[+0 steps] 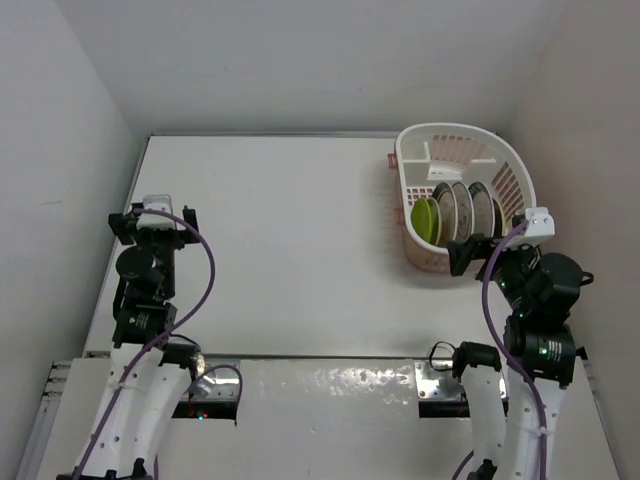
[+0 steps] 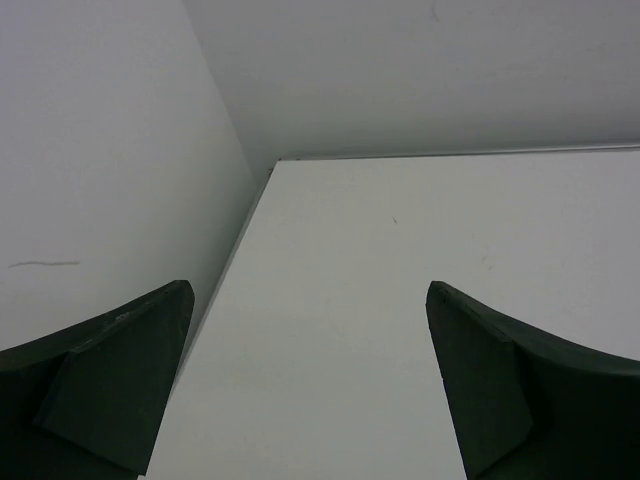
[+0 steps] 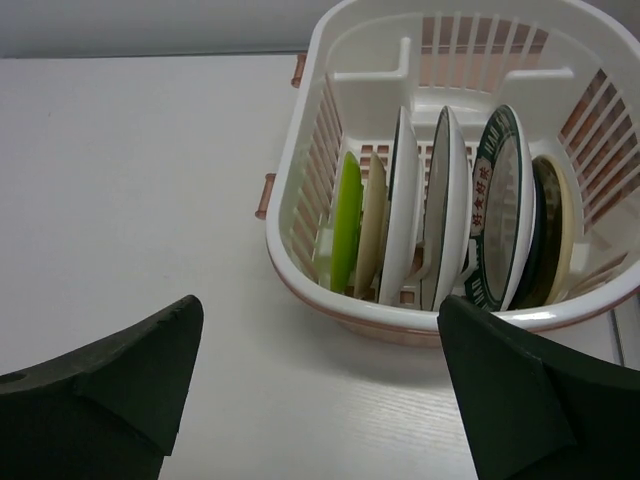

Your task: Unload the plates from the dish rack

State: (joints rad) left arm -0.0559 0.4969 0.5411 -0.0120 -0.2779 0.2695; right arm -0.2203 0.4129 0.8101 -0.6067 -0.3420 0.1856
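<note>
Find the dish rack point(image 1: 413, 222) at the far right of the table point(image 1: 290, 250), straight ahead of the right gripper point(image 1: 478, 248) and near its fingertips, with no contact visible. In the right wrist view, see the near rim of the rack point(image 3: 300, 195) beyond and between the two dark fingers point(image 3: 110, 390). Note the right gripper point(image 3: 315, 400) spread wide with nothing in it. Note the left gripper point(image 1: 152, 225) likewise spread wide and empty at the far left of the table, well apart from the rack; in its own view point(image 2: 310, 380), only bare tabletop and wall.

Find the plates point(image 1: 455, 210) standing on edge inside the rack, faces parallel, rims up, edge-on to the right gripper. Read the row across the rack from left: a small lime-green plate point(image 3: 347, 225), a cream one point(image 3: 372, 225), a white one point(image 3: 403, 200), a white one with a thin dark rim point(image 3: 447, 200), then one with a teal lettered rim point(image 3: 500, 200).

Rack: white plastic with slotted walls, one end rounded, over a pinkish base. Long axis roughly near to far in the top view.
</note>
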